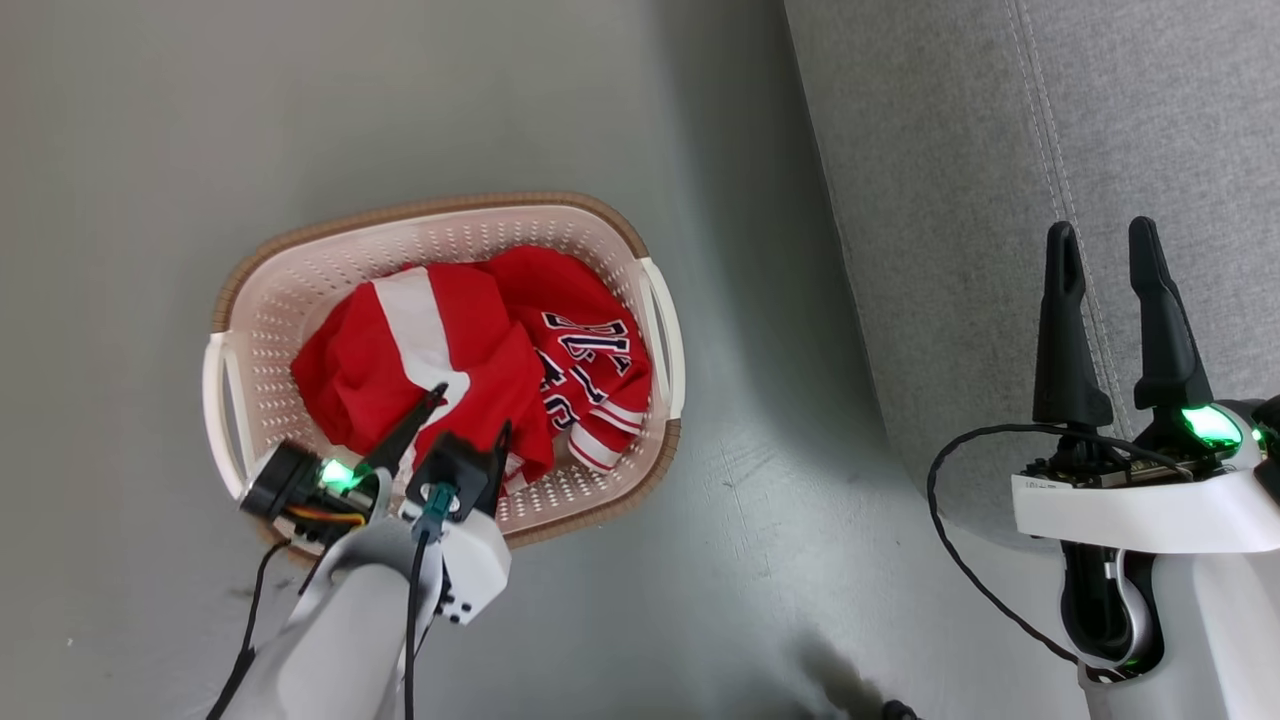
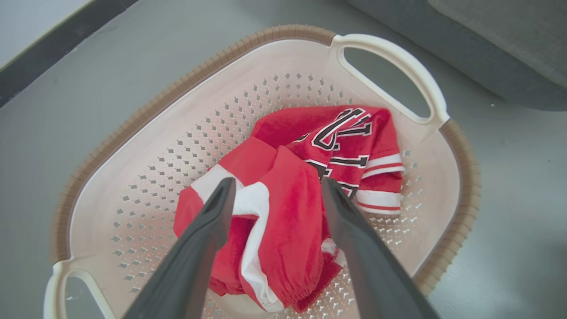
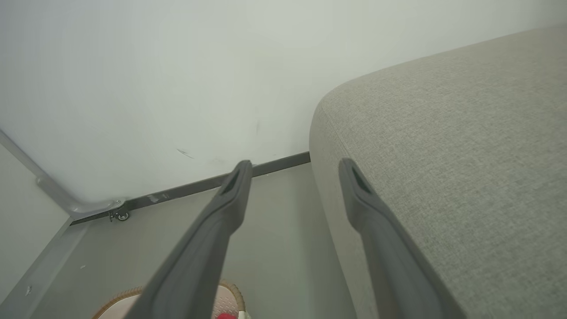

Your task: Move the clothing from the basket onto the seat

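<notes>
Red white-striped shorts [image 2: 283,230] atop red lettered jersey [image 2: 354,141] in cream perforated plastic basket [image 2: 155,146]; your jaws both gape empty; deep pinch may snag both garments.

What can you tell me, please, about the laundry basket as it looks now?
The laundry basket is cream-white perforated plastic, rounded-rectangular, with a brown ribbed rim and white side handles. It stands upright on the grey floor near the seat, holding crumpled red shorts and a jersey. The open left gripper hangs over the clothes.
</notes>
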`<state>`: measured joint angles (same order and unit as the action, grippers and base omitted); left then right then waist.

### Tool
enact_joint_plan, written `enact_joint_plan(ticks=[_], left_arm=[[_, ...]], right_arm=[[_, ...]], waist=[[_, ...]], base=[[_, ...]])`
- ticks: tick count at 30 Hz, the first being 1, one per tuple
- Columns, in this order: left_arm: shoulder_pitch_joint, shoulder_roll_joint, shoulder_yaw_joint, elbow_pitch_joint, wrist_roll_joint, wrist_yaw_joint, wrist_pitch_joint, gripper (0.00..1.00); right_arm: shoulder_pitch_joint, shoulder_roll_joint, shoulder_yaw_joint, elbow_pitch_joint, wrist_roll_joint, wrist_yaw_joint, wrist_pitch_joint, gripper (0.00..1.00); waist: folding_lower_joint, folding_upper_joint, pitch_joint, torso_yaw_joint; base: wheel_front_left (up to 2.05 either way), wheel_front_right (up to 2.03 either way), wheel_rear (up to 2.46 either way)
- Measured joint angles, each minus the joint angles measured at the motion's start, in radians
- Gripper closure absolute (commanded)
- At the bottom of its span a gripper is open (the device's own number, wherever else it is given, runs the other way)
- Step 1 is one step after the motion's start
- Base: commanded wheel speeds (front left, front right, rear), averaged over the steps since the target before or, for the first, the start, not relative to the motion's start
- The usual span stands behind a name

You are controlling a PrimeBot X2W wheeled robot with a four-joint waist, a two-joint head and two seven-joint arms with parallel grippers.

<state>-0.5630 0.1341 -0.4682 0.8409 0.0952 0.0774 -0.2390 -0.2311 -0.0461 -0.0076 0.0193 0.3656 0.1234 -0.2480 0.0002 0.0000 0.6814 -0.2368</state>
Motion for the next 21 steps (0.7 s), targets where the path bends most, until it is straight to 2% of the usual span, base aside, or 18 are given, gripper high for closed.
enact_joint_plan(ticks=[8,21], left_arm=[[-0.065,-0.006,-0.021,0.031,0.027,0.0,0.0,0.0],[-0.123,0.033,-0.015,0.109,0.053,0.016,0.012,0.0]], right_arm=[[-0.022,0.0,0.009,-0.007,0.012,0.0,0.0,0.0],[-0.045,0.002,0.017,-0.007,0.032,0.0,-0.001,0.0]], waist=[[0.0,0.0,0.045,-0.022],[0.0,0.0,0.101,-0.049]], base=[[0.0,0.0,0.0],[0.0,0.0,0.0]])
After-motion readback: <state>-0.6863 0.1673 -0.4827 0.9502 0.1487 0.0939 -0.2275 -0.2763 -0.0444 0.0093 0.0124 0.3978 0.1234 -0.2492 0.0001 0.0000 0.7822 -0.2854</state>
